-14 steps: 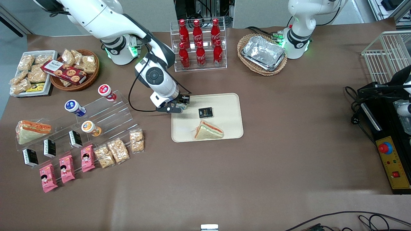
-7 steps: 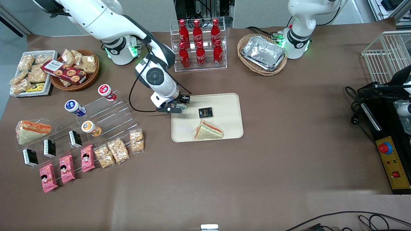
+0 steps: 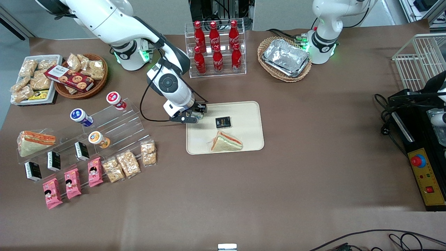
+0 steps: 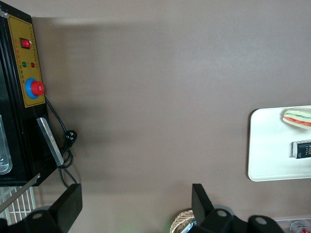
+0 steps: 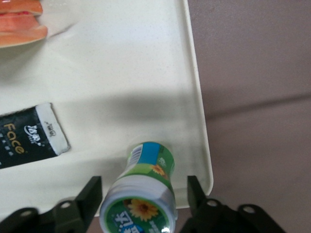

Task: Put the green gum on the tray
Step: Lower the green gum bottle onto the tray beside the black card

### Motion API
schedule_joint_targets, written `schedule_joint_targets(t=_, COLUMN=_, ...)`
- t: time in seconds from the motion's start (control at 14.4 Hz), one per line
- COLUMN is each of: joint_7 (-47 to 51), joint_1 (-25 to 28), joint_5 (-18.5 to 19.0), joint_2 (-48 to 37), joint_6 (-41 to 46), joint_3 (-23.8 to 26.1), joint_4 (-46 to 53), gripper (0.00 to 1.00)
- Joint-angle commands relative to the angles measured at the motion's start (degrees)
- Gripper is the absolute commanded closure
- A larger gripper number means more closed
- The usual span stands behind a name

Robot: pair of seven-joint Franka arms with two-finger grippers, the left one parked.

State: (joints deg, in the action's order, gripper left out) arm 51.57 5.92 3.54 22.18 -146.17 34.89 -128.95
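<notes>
The tray carries a wrapped sandwich, a small black packet printed "Face", and the green gum. The gum bottle stands in the tray's corner nearest the working arm's base, just inside the rim, its base on the tray floor. It stands slightly tilted, its long axis running up toward the wrist camera; its lid shows a sunflower picture. The gripper sits low over that corner, its jaws spread apart on either side of the bottle without touching it.
</notes>
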Motion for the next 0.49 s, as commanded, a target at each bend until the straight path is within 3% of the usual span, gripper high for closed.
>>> schedule_joint_targets(t=0.0, joint_7=1.9, joint_1=-0.1, joint_5=1.8, joint_2=1.2, joint_6=-1.4, joint_3=0.1, joint_4=0.4, gripper=0.00)
schedule_joint_targets(t=0.42, joint_7=1.8, joint_1=-0.6, joint_5=2.3, joint_2=0.0, joint_6=-0.7, joint_3=0.1, joint_4=0.6, gripper=0.00)
